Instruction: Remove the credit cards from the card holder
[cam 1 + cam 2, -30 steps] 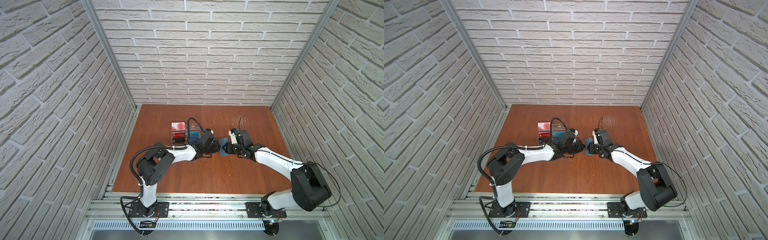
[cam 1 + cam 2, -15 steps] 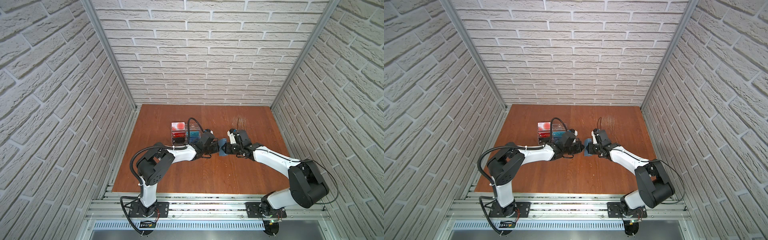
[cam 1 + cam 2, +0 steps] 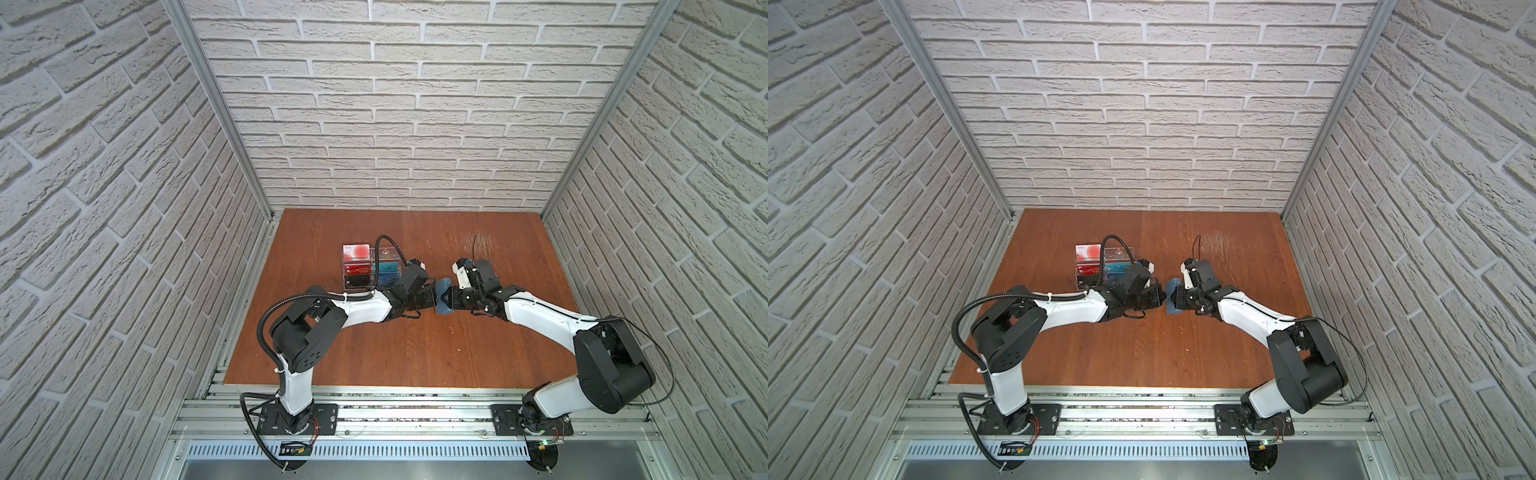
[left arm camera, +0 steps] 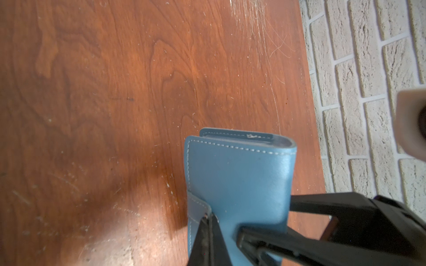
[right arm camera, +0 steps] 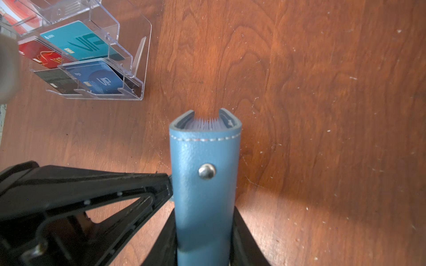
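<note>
The card holder (image 3: 443,296) is held at mid-table between the two arms; whether it touches the scuffed wooden table (image 3: 415,357) cannot be told. It is smooth slate-blue leather with pale stitching along the edges, folded like a book. The left gripper (image 4: 208,222) is pinched fully together on the short strap tab (image 4: 196,208). The right gripper (image 5: 204,244) is narrowly parted, its fingers (image 5: 242,239) clamping the holder's two covers.

Both top views give only a small blue block between black fingertips. The right wrist view alone shows the narrow rounded back, a domed metal snap stud (image 5: 207,171) and, at the end, a fan of thin pale leaves (image 5: 205,123) seen edge-on; whether these are cards or pockets cannot be told. The left wrist view alone shows a broad flat cover.

Just beyond the left wrist stands a clear acrylic rack (image 5: 136,87) with stepped compartments holding glossy teal, red, blue and black cards
</note>
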Action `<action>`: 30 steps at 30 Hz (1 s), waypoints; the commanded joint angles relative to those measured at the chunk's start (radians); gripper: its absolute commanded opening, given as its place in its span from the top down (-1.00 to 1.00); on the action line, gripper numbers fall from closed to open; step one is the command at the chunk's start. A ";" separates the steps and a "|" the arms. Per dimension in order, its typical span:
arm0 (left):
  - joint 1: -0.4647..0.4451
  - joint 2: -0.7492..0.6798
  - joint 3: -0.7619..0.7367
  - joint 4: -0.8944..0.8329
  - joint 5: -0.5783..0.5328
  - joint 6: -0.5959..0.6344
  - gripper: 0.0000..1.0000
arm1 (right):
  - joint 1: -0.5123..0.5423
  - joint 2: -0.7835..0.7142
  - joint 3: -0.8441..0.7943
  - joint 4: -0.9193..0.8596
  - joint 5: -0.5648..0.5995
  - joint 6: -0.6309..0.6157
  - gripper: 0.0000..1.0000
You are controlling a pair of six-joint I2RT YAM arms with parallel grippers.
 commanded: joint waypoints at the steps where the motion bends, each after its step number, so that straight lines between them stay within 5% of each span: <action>1: 0.018 -0.019 -0.036 -0.091 -0.084 0.026 1.00 | -0.007 -0.007 0.041 0.043 0.016 0.010 0.88; 30: 0.020 -0.102 -0.083 -0.108 -0.132 0.044 1.00 | -0.007 0.105 0.078 0.047 -0.064 0.024 0.87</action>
